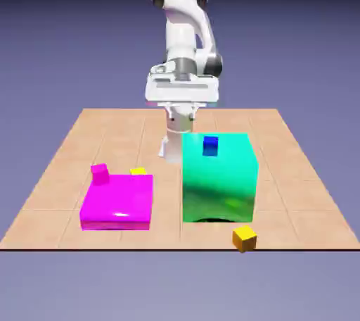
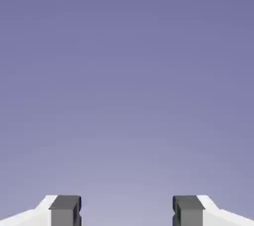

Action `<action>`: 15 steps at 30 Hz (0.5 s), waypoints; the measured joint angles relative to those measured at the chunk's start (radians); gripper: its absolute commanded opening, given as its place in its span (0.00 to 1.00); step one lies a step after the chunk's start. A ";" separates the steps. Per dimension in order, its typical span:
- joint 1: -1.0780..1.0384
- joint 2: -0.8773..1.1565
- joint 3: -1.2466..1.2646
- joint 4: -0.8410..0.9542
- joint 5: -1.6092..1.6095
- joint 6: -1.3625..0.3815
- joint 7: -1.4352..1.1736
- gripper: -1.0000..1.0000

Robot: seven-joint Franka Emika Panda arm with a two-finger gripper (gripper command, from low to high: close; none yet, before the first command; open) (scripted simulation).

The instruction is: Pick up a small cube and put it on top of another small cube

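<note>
Golden cube point(image 1: 244, 238) sits on the near edge of the table point(image 1: 309, 234), in front of the big green block point(image 1: 219, 182), so the wide-open, empty claw point(image 1: 182, 116) must probably come forward and toward the exterior view's right to reach it.

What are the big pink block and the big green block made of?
The big pink block looks like shiny plastic, maybe painted: a white glint sits on its smooth front part. The big green block could be glossy plastic too, or even glass; its color shifts smoothly from turquoise to dark green, so I can't be sure.
</note>
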 measured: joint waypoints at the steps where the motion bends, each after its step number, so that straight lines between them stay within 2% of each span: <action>1: 0.004 0.034 0.005 0.036 -0.005 -0.035 0.002 0.50; 15: 0.066 0.505 0.082 0.544 -0.076 -0.532 0.024 0.50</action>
